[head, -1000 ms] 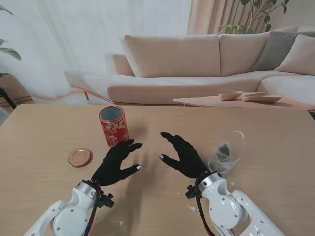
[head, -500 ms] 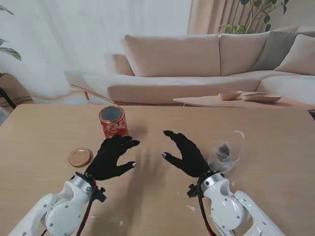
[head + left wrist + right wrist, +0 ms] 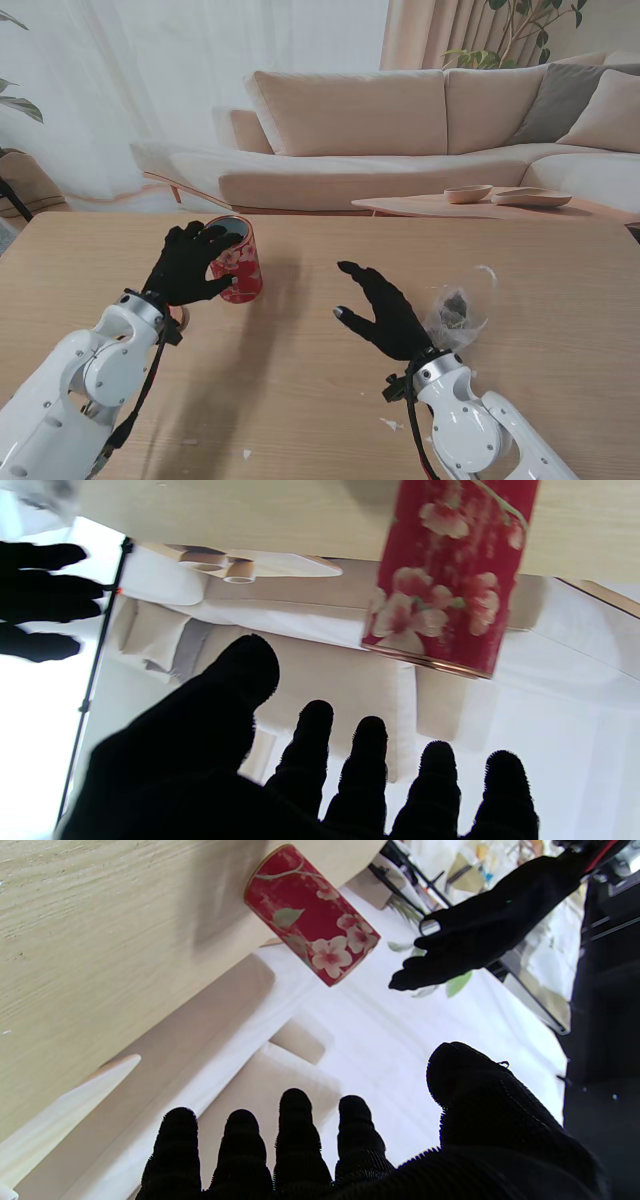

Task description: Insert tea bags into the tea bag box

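Tea bag box (image 3: 237, 259): red cylindrical tin, pale pink flower print, metal rim, lid off, open mouth up, upright on table (image 3: 300, 380). Tea bags (image 3: 456, 309): dark contents in crumpled clear plastic pouch, lying on table well right of tin.

Left wrist cam: left hand (image 3: 310, 780) fills the near edge, thumb and four fingers (image 3: 367, 760) spread apart, nothing between them. Red floral tea bag box (image 3: 445, 585) stands on the light wood tabletop (image 3: 225, 515), in line with the fingers but clear of them, no contact visible. Its metallic rim shows at the open end; inside not visible. Right hand (image 3: 42, 600) shows at the frame edge, fingers apart, well away from the box. Beige sofa and a black stand pole behind.
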Robot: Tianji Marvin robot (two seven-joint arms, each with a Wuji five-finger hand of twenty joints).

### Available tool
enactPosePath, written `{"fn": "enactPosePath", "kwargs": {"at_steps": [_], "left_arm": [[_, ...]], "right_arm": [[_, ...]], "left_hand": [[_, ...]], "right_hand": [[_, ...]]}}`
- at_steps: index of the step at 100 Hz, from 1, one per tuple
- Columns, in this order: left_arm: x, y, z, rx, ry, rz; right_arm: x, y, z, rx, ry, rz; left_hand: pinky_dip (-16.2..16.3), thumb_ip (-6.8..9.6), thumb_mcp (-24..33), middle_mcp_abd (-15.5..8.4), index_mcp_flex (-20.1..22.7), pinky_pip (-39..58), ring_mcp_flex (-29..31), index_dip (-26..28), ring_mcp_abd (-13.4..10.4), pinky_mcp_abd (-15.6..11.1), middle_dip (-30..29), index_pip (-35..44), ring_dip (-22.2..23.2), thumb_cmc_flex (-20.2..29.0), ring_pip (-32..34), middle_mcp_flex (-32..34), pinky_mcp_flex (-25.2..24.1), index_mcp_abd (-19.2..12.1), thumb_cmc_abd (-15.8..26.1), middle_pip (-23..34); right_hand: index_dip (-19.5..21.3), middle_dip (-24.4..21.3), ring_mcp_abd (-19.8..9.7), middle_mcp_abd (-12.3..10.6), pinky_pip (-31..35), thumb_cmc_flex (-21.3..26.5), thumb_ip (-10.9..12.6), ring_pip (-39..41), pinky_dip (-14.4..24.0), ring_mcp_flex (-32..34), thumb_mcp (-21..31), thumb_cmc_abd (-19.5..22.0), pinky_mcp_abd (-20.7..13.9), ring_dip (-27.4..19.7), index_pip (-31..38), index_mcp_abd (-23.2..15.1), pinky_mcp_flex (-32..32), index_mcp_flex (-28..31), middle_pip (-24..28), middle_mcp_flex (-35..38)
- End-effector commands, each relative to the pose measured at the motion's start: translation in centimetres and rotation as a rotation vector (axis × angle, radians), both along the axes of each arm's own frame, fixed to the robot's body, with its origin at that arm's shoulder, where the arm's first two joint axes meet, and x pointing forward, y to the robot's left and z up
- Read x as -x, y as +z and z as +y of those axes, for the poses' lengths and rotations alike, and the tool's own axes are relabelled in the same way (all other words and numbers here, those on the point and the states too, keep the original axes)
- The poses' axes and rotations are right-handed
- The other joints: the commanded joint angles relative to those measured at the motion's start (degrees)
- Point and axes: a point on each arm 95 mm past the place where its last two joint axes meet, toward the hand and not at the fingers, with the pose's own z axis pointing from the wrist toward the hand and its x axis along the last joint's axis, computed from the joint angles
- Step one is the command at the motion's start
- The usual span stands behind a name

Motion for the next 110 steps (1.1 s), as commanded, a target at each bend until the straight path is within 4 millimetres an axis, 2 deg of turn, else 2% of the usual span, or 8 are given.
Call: {"fn": "enactPosePath", "kwargs": {"at_steps": [1, 27, 40, 55, 64, 69, 78, 110], "left_arm": [[-1.1, 0.5, 0.3, -0.032, 0.020, 0.002], [-4.5, 0.0, 0.2, -0.116, 0.079, 0.025], [-5.7, -0.4, -0.1, -0.141, 0.105, 0.030], [-6.7, -1.2, -0.2, -0.166, 0.138, 0.060], [-7.0, -1.7, -0.2, -0.167, 0.154, 0.068], [-7.1, -1.9, -0.3, -0.161, 0.159, 0.068], [-7.1, -2.0, -0.4, -0.137, 0.156, 0.046], [-4.0, 0.2, -1.3, -0.087, 0.032, 0.018]], "right_arm": [[0.3, 0.1, 0.4, -0.013, 0.012, 0.004], [0.4, 0.3, 0.3, -0.024, 0.007, -0.003], [0.5, 0.3, 0.3, -0.027, 0.006, -0.004], [0.5, 0.4, 0.3, -0.030, 0.005, -0.006], [0.5, 0.4, 0.2, -0.031, 0.003, -0.006], [0.5, 0.4, 0.3, -0.032, 0.003, -0.005], [0.5, 0.4, 0.3, -0.034, 0.002, -0.004], [0.6, 0.4, 0.4, -0.032, 0.005, -0.002]], "left_hand": [[1.19, 0.95, 1.53, -0.18, -0.85, 1.37, -0.08, 0.65, -0.05, 0.01, 0.93, 0.43, 1.02, 0.44, 0.40, -1.44, -1.17, -0.58, -0.61, 0.82], [2.56, 1.03, 1.88, -1.57, -4.27, 1.11, -0.49, 0.96, -0.80, -0.87, 1.17, 0.28, 2.10, 0.46, 0.57, -3.47, -1.01, -1.30, -0.46, 0.25], [4.32, 0.86, 3.62, -1.25, -3.53, 1.25, -0.35, 0.98, -1.15, -1.12, 4.31, 0.87, 5.05, 0.54, 1.07, -3.51, -0.86, 0.96, -0.93, 1.83], [5.61, 0.90, 6.59, -0.92, 3.71, 1.27, -0.52, 2.26, -1.97, -1.78, 9.24, 3.10, 7.59, 2.89, 1.16, -3.95, -0.72, 5.69, -1.12, 3.17], [6.48, 0.45, 7.80, -0.92, 10.34, 1.36, -0.28, 10.33, -1.95, -1.99, 11.43, 12.26, 9.29, 7.03, 1.17, -3.83, -0.49, 6.89, -1.42, 3.52], [7.07, -3.18, 3.78, -0.88, 13.20, 1.46, 0.00, 19.36, -1.85, -2.09, 12.13, 20.27, 10.24, 15.05, 1.20, -3.63, -0.31, 6.13, -4.61, 5.07], [8.08, -3.08, -0.55, -0.55, 17.53, 1.90, 1.42, 23.69, -0.92, -1.86, 12.67, 33.93, 11.77, 23.22, 1.58, -2.01, 0.27, 4.77, -5.51, 9.81], [8.67, -3.06, 0.11, 0.77, 21.23, 2.27, 2.96, 25.83, 0.00, -1.12, 11.61, 38.00, 12.45, 23.98, 1.93, 1.90, 0.98, 3.74, -5.91, 11.29]], "right_hand": [[0.64, 0.52, -1.27, -1.60, -1.42, 1.27, -2.23, 0.55, 0.13, -0.82, -1.19, 2.20, -2.01, 0.20, -1.05, -1.96, -0.24, 0.51, 0.74, -1.57], [0.98, 0.77, -1.12, -1.47, -1.21, 1.38, -2.22, 0.93, 0.24, -0.78, -0.75, 2.08, -1.88, 0.11, -0.94, -1.82, 0.08, 0.67, 1.31, -1.58], [1.13, 0.88, -1.10, -1.45, -1.08, 1.38, -2.23, 1.11, 0.30, -0.73, -0.49, 1.95, -1.83, 0.09, -0.83, -1.74, 0.27, 0.74, 1.58, -1.60], [1.28, 0.97, -1.09, -1.33, -0.98, 1.33, -2.24, 1.27, 0.36, -0.72, -0.17, 1.87, -1.77, 0.05, -0.67, -1.56, 0.38, 0.82, 1.83, -1.60], [1.38, 1.03, -1.07, -1.31, -0.90, 1.33, -2.25, 1.36, 0.39, -0.73, 0.05, 1.82, -1.75, 0.03, -0.53, -1.45, 0.49, 0.87, 1.98, -1.59], [1.43, 1.06, -1.06, -1.25, -0.88, 1.29, -2.26, 1.42, 0.40, -0.72, 0.14, 1.79, -1.74, 0.03, -0.43, -1.40, 0.49, 0.90, 2.05, -1.62], [1.52, 1.10, -1.13, -1.16, -0.82, 1.28, -2.28, 1.51, 0.43, -0.66, 0.36, 1.77, -1.74, 0.01, -0.25, -1.20, 0.58, 0.95, 2.18, -1.60], [1.81, 1.15, -1.12, -1.10, -0.68, 0.98, -2.36, 1.60, 0.50, -0.71, 1.06, 1.70, -1.74, -0.11, 0.46, -0.91, 0.63, 0.74, 2.38, -1.67]]}}
